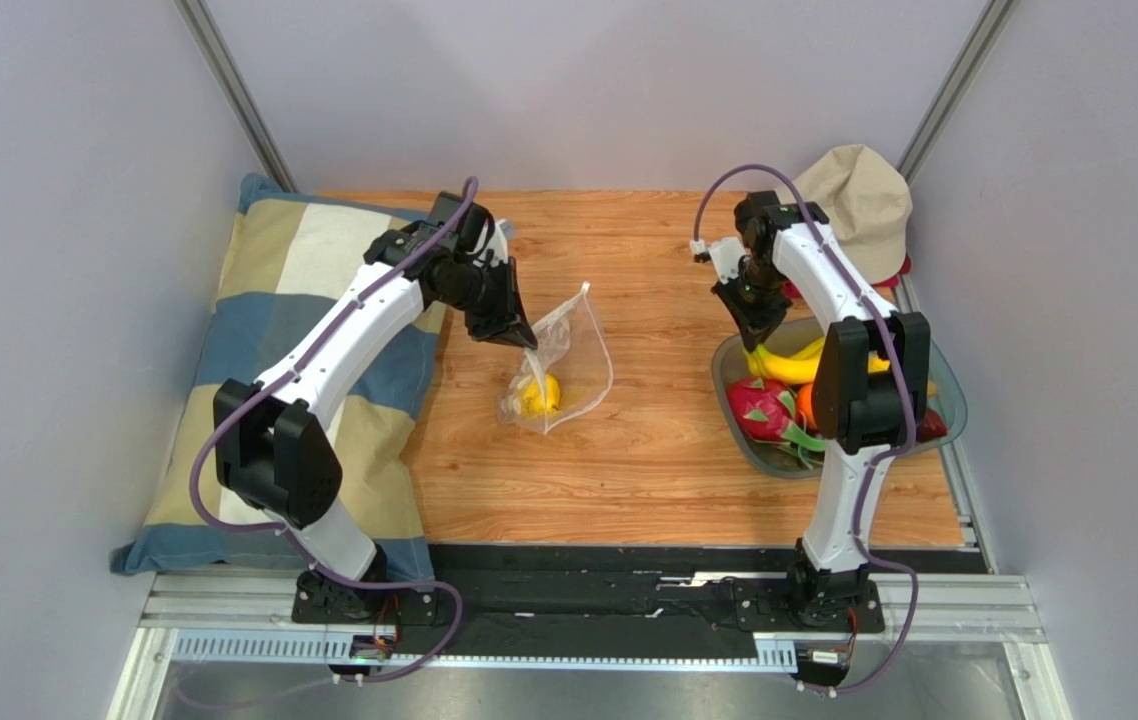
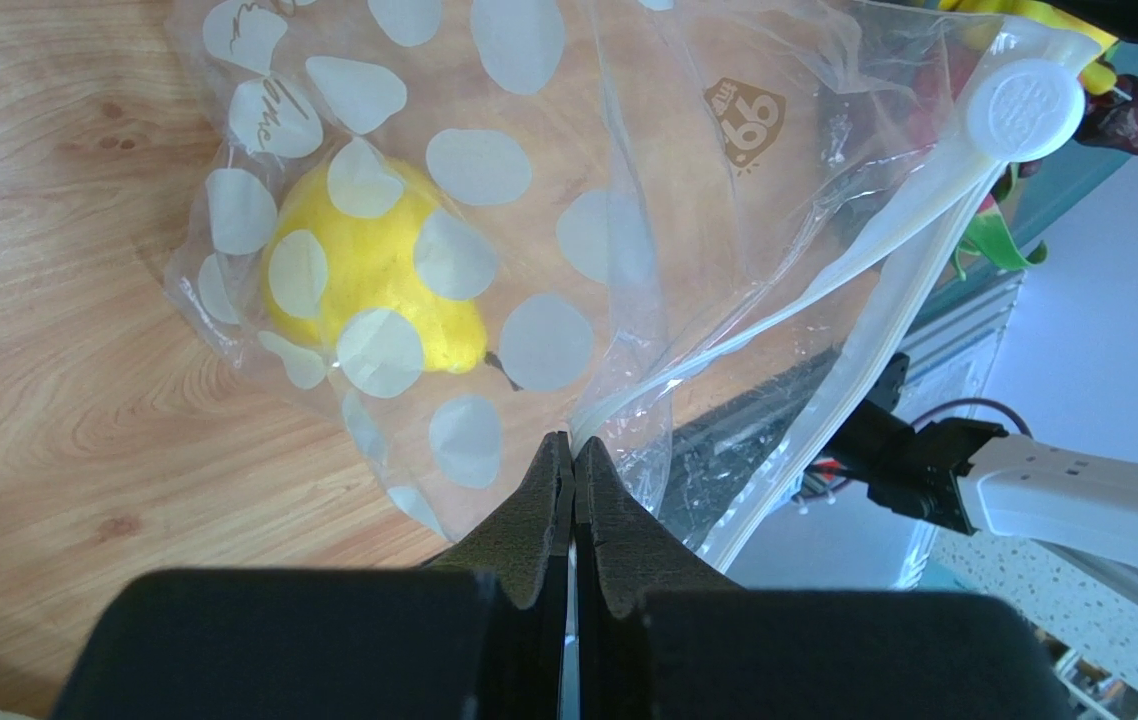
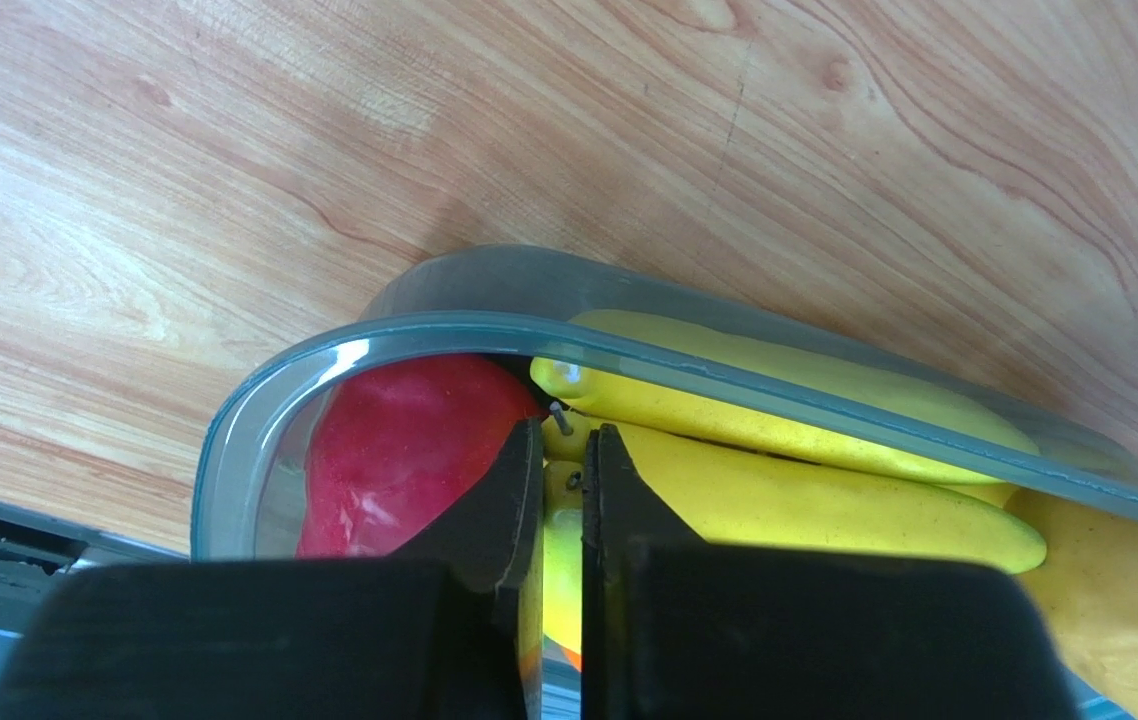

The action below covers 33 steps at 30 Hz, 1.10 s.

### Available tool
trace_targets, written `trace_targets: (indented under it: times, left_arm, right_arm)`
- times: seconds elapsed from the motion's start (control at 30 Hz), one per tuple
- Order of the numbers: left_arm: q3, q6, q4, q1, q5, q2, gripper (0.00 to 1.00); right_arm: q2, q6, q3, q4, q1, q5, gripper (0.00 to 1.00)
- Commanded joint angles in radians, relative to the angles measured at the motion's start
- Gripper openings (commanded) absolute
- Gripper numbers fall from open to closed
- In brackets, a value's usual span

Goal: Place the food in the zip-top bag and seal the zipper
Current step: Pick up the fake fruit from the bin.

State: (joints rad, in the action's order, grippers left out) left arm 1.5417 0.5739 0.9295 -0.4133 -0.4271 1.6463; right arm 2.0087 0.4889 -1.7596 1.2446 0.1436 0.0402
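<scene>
Holding only one yellow fruit [image 2: 357,285] so far, the clear polka-dotted zip-top bag [image 1: 568,360] lies mid-way across the wooden table [image 1: 650,465], its whitish press-seal zipper [image 2: 891,293] gaping open. The left gripper [image 2: 574,458] has its fingers clamped on the bag's edge film. Yellow bananas [image 3: 801,503] and pink dragon fruit [image 1: 760,405] sit in the grey translucent tray [image 3: 380,333] beneath the right gripper [image 3: 568,450]. Its fingers are narrow, and whether they pinch a banana stem I cannot tell. Most of the loading, and the sealing, look undone.

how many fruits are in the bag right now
1: a yellow fruit in the bottom corner of the bag. Nothing else shows through the clear plastic.
</scene>
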Motion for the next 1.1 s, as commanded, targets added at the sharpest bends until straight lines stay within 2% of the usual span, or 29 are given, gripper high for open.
trace_targets:
  times: [0.0, 0.27, 0.47, 0.5, 0.57, 0.63, 0.7, 0.73, 0.77, 0.8, 0.83, 0.87, 0.9, 1.0, 1.03, 1.07]
  left_arm:
    - [0.028, 0.006, -0.047, 0.008, -0.042, -0.011, 0.0]
    - [-0.049, 0.113, -0.144, 0.045, -0.13, -0.037, 0.0]
    - [-0.049, 0.15, -0.155, 0.064, -0.167, -0.022, 0.0]
    - [-0.051, 0.153, -0.156, 0.067, -0.177, -0.02, 0.0]
    - [-0.054, 0.162, -0.161, 0.076, -0.191, -0.016, 0.0]
    - [-0.072, 0.172, -0.179, 0.087, -0.229, -0.014, 0.0]
    - [-0.087, 0.188, -0.208, 0.099, -0.271, -0.011, 0.0]
    - [-0.088, 0.193, -0.218, 0.1, -0.285, -0.006, 0.0]
    - [-0.088, 0.196, -0.227, 0.103, -0.294, -0.005, 0.0]
    - [-0.091, 0.201, -0.233, 0.103, -0.311, -0.003, 0.0]
    - [-0.089, 0.204, -0.241, 0.105, -0.32, -0.003, 0.0]
    - [-0.091, 0.204, -0.253, 0.105, -0.328, -0.003, 0.0]
    - [-0.092, 0.208, -0.261, 0.107, -0.347, -0.003, 0.0]
    - [-0.1, 0.227, -0.285, 0.11, -0.387, 0.004, 0.0]
    - [-0.101, 0.236, -0.294, 0.111, -0.394, 0.009, 0.0]
    - [-0.103, 0.241, -0.299, 0.113, -0.4, 0.01, 0.0]
  right_arm:
    - [-0.051, -0.006, -0.07, 0.055, -0.016, 0.085, 0.0]
    - [-0.143, -0.134, -0.225, 0.124, -0.061, 0.32, 0.0]
    - [-0.163, -0.309, -0.353, 0.121, -0.134, 0.608, 0.0]
    - [-0.18, -0.332, -0.351, 0.105, -0.166, 0.695, 0.0]
    - [-0.212, -0.41, -0.327, 0.035, -0.173, 0.769, 0.0]
    - [-0.282, -0.519, -0.235, -0.064, -0.177, 0.886, 0.0]
    - [-0.335, -0.77, -0.14, -0.325, -0.179, 1.001, 0.0]
    - [-0.388, -0.874, -0.029, -0.582, -0.177, 1.038, 0.0]
    - [-0.412, -1.021, 0.033, -0.747, -0.176, 1.075, 0.0]
    - [-0.436, -1.293, 0.088, -0.918, -0.165, 1.114, 0.0]
    - [-0.455, -1.44, 0.148, -1.077, -0.156, 1.119, 0.0]
    - [-0.471, -1.552, 0.22, -1.364, -0.148, 1.118, 0.0]
    - [-0.475, -1.748, 0.248, -1.484, -0.101, 1.116, 0.0]
    - [-0.465, -1.959, 0.302, -1.813, -0.021, 1.087, 0.0]
    - [-0.464, -2.091, 0.32, -1.99, -0.003, 1.066, 0.0]
    - [-0.464, -2.153, 0.342, -2.051, 0.013, 1.041, 0.0]
